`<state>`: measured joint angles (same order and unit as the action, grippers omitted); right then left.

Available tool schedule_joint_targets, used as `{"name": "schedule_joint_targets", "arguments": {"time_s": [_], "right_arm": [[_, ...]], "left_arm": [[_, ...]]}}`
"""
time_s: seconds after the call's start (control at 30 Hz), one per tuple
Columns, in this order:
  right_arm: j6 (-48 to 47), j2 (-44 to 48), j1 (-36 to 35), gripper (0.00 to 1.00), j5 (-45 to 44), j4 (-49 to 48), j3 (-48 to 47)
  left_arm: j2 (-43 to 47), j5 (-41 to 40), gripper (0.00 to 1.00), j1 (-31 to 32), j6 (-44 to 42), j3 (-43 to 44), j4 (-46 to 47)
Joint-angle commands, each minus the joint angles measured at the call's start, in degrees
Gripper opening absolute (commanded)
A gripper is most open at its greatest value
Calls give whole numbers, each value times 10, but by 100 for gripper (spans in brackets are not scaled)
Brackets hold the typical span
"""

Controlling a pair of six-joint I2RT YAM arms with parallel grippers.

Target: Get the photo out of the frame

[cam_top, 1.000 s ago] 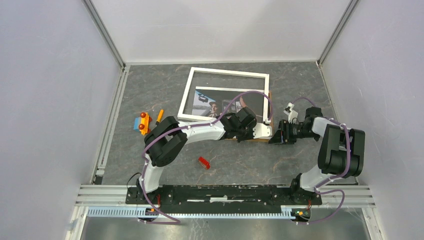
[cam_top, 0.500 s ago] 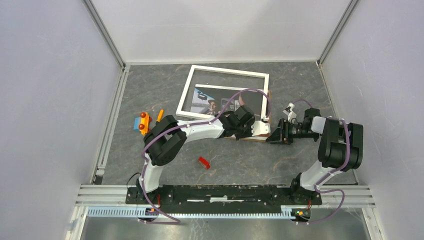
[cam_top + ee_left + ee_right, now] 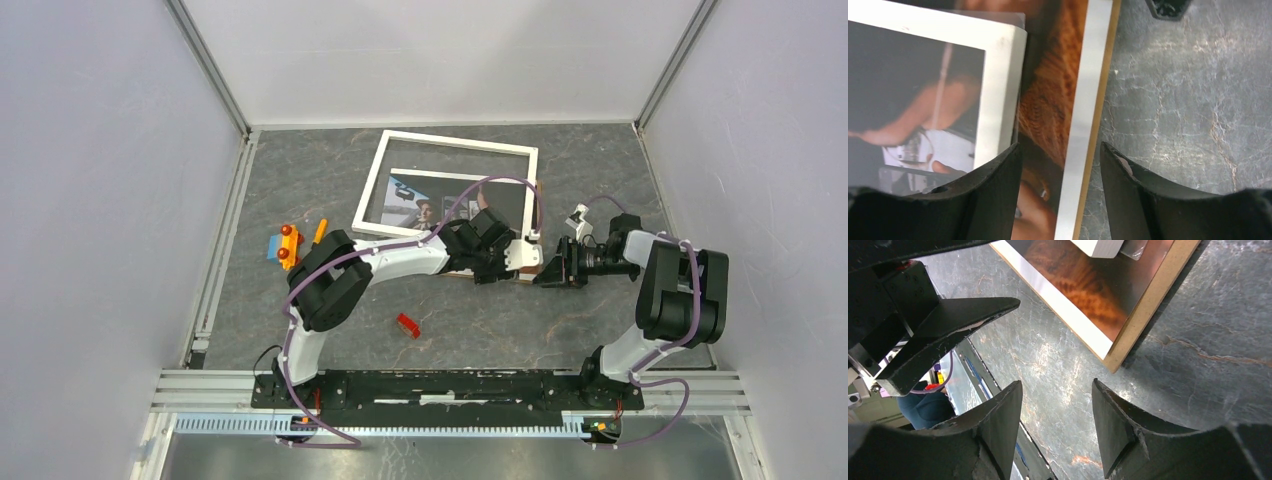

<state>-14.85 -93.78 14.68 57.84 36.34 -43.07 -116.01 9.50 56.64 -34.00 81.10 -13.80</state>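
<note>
The frame lies flat at the back middle, its white border over the photo. In the left wrist view the frame's border covers the photo, whose white margin lies on a tan backing board. My left gripper is open and low over the photo's near right edge; in its own view the jaws straddle that edge and hold nothing. My right gripper is open and empty in its own view, just off the board's corner, facing the left fingers.
An orange and blue toy and an orange piece lie left of the frame. A small red piece lies nearer the arm bases. Grey walls close in the back and both sides.
The frame has shifted a little toward the back left. My right gripper has moved slightly left toward the board's corner. My left gripper has opened; the right stays open.
</note>
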Motion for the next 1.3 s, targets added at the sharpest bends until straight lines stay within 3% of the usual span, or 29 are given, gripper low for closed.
{"name": "schedule_joint_targets", "arguments": {"time_s": [0.0,0.17,0.33,0.53,0.73,1.07,1.27], "right_arm": [[-18,24,2,59,8,17,-11],[-9,22,2,62,12,9,-9],[5,17,0,68,29,-2,-6],[23,11,-8,69,33,-21,-3],[25,-2,-11,69,25,-22,-7],[29,-14,-15,69,10,-26,-12],[32,-19,-19,69,10,-29,-13]], "left_arm": [[-10,-8,65,2,6,37,18],[-15,0,65,2,5,40,15],[-16,19,80,6,1,40,5],[-34,-12,80,7,4,49,5],[-37,-28,74,6,7,53,10],[-25,-22,52,4,12,56,10],[-21,-18,45,1,11,57,11]]}}
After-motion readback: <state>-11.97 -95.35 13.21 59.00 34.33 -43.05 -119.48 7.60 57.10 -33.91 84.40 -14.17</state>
